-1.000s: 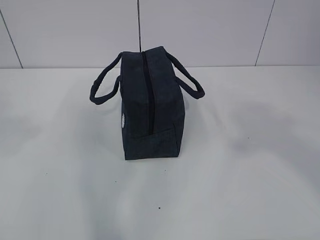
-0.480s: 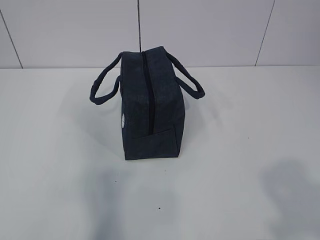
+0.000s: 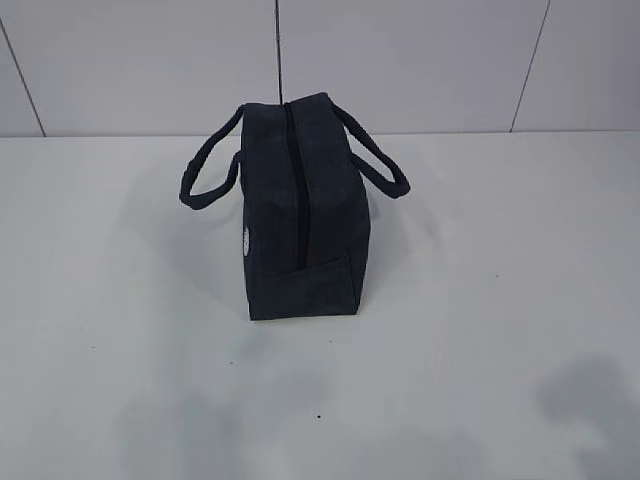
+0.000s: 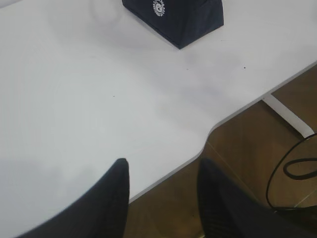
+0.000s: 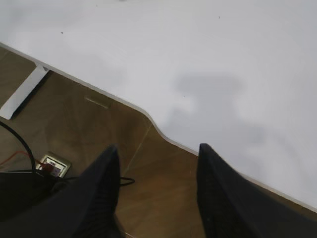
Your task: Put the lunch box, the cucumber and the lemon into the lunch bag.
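A boxy dark navy fabric lunch bag (image 3: 300, 215) bears a round white logo (image 4: 158, 7); beneath it, a plain white table (image 3: 480, 300).

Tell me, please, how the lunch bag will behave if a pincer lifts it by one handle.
The lunch bag is fabric, so it would probably sag and tilt. Its loop handles droop outward, so they look floppy. Zipped shut and standing boxy, it may hold some shape; its weight cannot be judged.

The lunch bag (image 4: 173, 20) bears a round white logo (image 4: 158, 7), its lettering unreadable.
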Motion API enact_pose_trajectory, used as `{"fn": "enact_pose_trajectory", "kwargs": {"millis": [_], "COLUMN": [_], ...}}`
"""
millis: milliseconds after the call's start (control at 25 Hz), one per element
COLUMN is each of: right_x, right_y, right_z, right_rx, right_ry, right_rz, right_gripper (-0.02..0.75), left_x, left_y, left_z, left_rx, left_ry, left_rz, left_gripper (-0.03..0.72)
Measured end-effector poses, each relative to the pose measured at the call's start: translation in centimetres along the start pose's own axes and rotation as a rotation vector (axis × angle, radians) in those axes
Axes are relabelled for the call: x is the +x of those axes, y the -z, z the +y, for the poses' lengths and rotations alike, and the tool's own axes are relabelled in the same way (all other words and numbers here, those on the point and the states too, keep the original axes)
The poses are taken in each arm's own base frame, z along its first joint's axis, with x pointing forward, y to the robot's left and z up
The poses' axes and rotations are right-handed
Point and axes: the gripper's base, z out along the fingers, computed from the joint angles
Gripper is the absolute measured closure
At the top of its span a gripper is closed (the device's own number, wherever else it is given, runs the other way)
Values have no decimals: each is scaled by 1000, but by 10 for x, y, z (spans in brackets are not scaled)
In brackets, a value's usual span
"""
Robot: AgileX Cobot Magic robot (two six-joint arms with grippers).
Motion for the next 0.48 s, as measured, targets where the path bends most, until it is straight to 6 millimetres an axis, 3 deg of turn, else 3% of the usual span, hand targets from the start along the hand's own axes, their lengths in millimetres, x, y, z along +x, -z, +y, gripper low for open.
{"fn": "enact_pose_trajectory", "kwargs": {"millis": [480], "right_x": [1], "right_y": [-14], "right_z": [-3], "right_rx": [32], "right_ry": [-15], "right_rz": [-48], "right_gripper": [355], "left_x": [-2], "left_y": [-8], "left_z": [3], "left_rx": [-28], "left_ry": [-2], "left_rz": [-53], "left_gripper": [386]}}
